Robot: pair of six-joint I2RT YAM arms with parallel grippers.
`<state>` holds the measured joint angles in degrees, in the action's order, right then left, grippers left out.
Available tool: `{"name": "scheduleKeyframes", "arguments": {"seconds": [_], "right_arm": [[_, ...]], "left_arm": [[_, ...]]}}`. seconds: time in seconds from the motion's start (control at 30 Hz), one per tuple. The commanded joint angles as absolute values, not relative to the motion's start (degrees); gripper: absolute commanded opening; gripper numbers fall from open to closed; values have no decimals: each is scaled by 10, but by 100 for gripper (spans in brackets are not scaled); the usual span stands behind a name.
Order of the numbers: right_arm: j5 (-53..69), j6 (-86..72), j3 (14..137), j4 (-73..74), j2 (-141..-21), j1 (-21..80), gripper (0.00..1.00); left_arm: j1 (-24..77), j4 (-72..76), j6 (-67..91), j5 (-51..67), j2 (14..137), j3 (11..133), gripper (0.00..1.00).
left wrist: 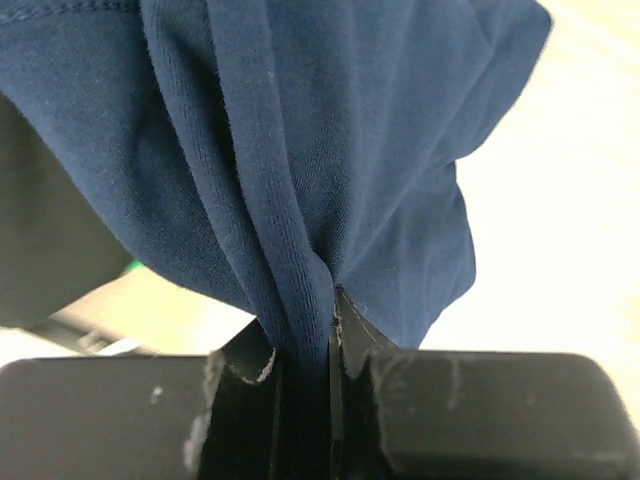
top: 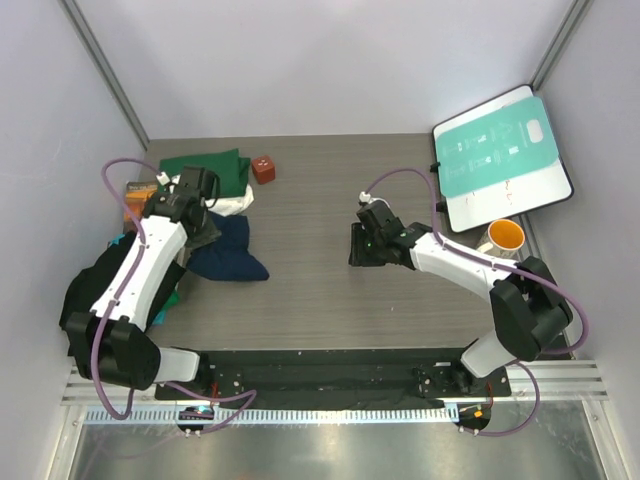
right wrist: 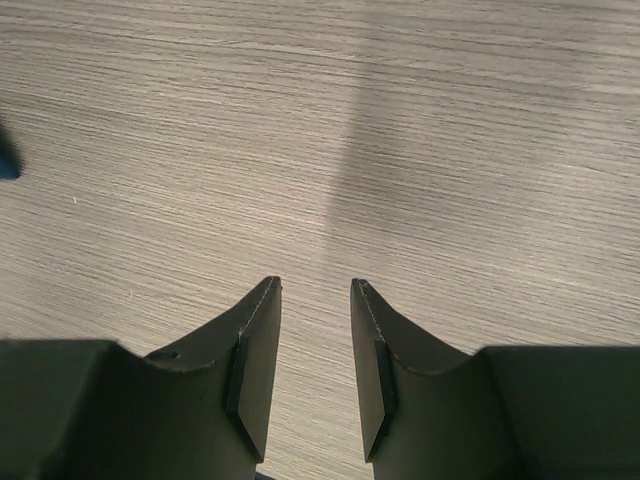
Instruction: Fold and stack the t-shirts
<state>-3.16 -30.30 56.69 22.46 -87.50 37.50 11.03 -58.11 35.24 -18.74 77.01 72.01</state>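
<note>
One navy t-shirt [left wrist: 300, 150] pinched in left gripper [left wrist: 305, 312]; right gripper [right wrist: 315, 287] parted over table [right wrist: 420, 110].

Grey wood-grain table [top: 320, 290], navy t-shirt [top: 232, 256], green t-shirt [top: 206, 165], red block [top: 263, 169]

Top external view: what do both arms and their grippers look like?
Both the left arm and the right arm have glossy white link shells with black joints. A thin purple cable loops along each. The left gripper and right gripper are matte black, with two wedge-shaped fingers tapering to points; the left one shows pale scuffs.
</note>
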Motion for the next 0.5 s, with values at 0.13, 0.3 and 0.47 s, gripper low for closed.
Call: {"name": "scheduleKeyframes", "arguments": {"seconds": [0.13,0.3,0.47], "right_arm": [[-12,-287,577,223,-861,354,40],[11,-287,574,220,-861,346,39],[25,-287,567,207,-865,336,40]], "left_arm": [[49,-713,286,-294,717,757,0],[39,-731,287,-318,725,772,0],[37,-775,291,-356,762,843,0]]}}
